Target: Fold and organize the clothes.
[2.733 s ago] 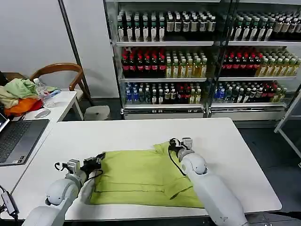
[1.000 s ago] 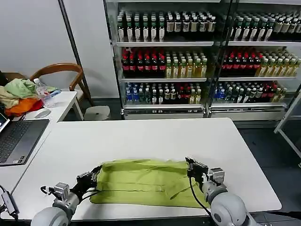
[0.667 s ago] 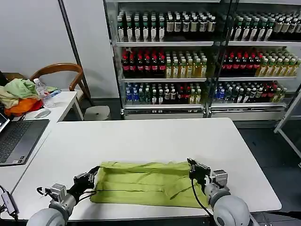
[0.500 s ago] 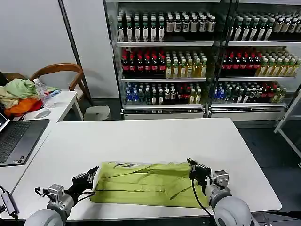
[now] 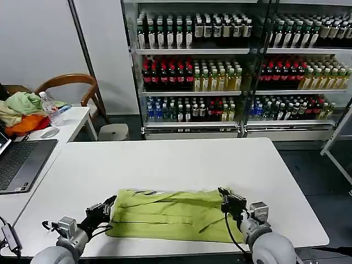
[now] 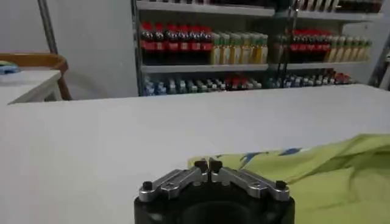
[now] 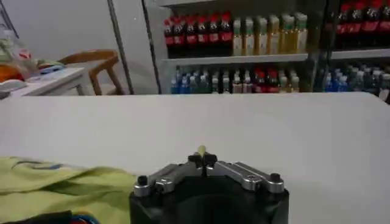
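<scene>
1. I see the lime yellow-green cotton shirt (image 5: 170,214) lying folded into a long band near the front edge of the white desk (image 5: 165,159).
2. My left pincer (image 5: 108,206) sits at the band's left end, fingers pressed together on a pinch of the shirt edge.
3. My right pincer (image 5: 224,199) is clamped on the fabric at the right end.
</scene>
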Robot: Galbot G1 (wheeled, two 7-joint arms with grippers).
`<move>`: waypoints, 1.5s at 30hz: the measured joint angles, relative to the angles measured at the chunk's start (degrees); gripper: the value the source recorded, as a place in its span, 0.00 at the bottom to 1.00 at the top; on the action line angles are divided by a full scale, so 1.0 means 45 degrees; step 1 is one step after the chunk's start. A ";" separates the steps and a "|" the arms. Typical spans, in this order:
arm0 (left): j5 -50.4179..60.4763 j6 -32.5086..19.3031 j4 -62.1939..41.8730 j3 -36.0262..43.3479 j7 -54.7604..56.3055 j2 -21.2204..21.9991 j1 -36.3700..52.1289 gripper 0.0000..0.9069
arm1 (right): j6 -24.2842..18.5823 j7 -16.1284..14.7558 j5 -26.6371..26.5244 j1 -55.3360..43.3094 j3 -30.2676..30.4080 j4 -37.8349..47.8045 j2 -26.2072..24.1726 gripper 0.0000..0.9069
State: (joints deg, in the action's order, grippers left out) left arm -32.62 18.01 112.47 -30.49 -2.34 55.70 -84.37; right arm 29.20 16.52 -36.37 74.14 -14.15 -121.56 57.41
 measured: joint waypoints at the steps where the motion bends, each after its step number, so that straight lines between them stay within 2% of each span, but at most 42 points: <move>1: 0.0030 -0.0001 0.0003 0.0003 0.0043 0.0026 0.0000 1.00 | -0.0016 -0.0007 0.0208 0.0078 0.0053 0.0077 0.0001 1.00; 8: 0.0232 -0.0010 0.0210 0.0019 0.0177 0.0177 -0.0121 1.00 | 0.0011 -0.0046 0.1050 0.0562 0.0170 0.0208 0.0053 1.00; 15: 0.0381 -0.0015 0.0516 -0.0061 0.0422 0.0276 -0.0321 1.00 | 0.0170 0.0027 0.0899 0.0959 -0.0230 -0.0042 0.0123 1.00; 20: 0.0370 0.0064 0.0903 0.0078 0.0834 0.0424 -0.0536 1.00 | 0.0155 -0.0047 0.0789 0.1416 -0.0981 -0.0449 0.0218 1.00; 31: -0.0806 0.0167 0.1001 0.1308 0.3589 0.1214 -0.0126 1.00 | 0.0166 -0.0228 0.0829 0.2515 -0.2835 -0.1503 0.0426 1.00; 43: -0.1396 0.0619 0.0290 0.2567 0.5796 0.1569 0.0844 1.00 | 0.0130 -0.0284 0.1133 0.2771 -0.3312 -0.1631 0.0479 1.00; 44: -0.1409 0.0651 0.0211 0.2665 0.5949 0.1600 0.0941 0.94 | 0.0118 -0.0284 0.1161 0.2780 -0.3324 -0.1631 0.0475 1.00; 45: -0.1423 0.0687 0.0148 0.2746 0.6079 0.1625 0.1017 0.61 | 0.0106 -0.0284 0.1196 0.2795 -0.3326 -0.1631 0.0471 1.00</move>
State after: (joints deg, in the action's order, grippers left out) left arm -39.03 21.10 113.14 -18.14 25.02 63.01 -79.80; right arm 29.68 15.24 -30.99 86.72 -29.12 -128.90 59.53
